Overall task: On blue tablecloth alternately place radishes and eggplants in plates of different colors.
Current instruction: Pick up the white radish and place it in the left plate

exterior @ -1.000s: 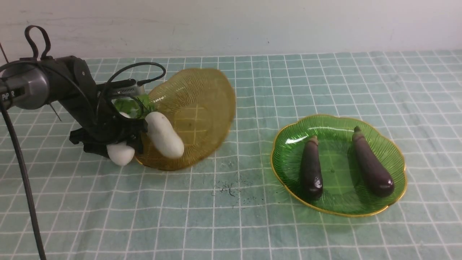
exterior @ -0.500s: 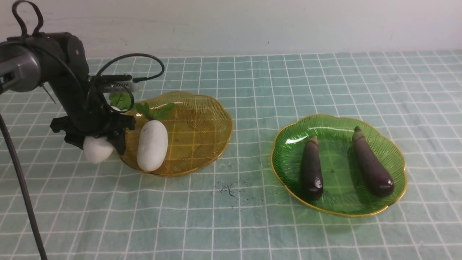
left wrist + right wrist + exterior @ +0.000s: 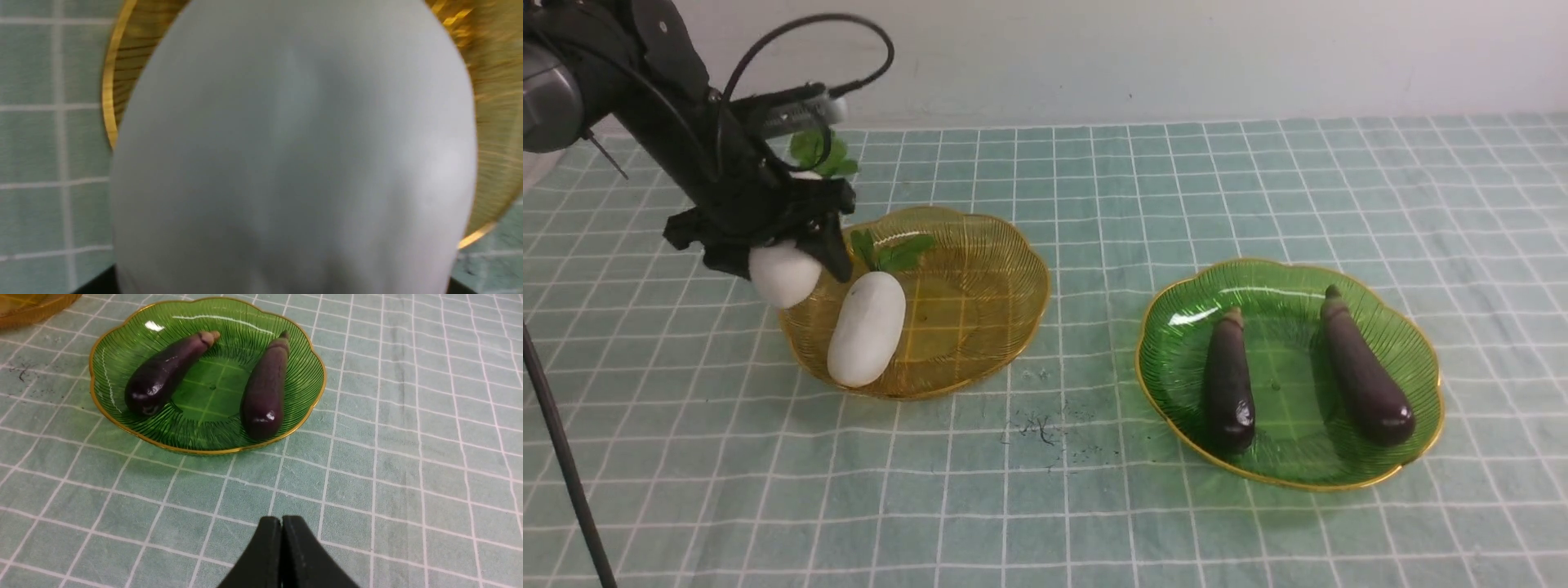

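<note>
My left gripper (image 3: 780,263) is shut on a white radish (image 3: 784,276) and holds it in the air above the left rim of the amber plate (image 3: 1005,278). In the left wrist view that radish (image 3: 294,163) fills the picture, with the amber plate's rim (image 3: 108,94) behind it. A second radish (image 3: 866,328) lies in the amber plate, leaves pointing back. Two eggplants (image 3: 1229,384) (image 3: 1364,376) lie side by side in the green plate (image 3: 1421,343). My right gripper (image 3: 282,526) is shut and empty above the blue tablecloth (image 3: 1045,506), near the green plate (image 3: 212,404).
Dark specks (image 3: 1041,429) mark the cloth between the two plates. A pale wall (image 3: 1176,57) closes off the far edge of the table. The left arm's black cable (image 3: 564,465) hangs down at the front left.
The left gripper has risen with its radish. The amber plate, tipped up on edge a second ago, lies flat again. The other radish has settled inside it.
</note>
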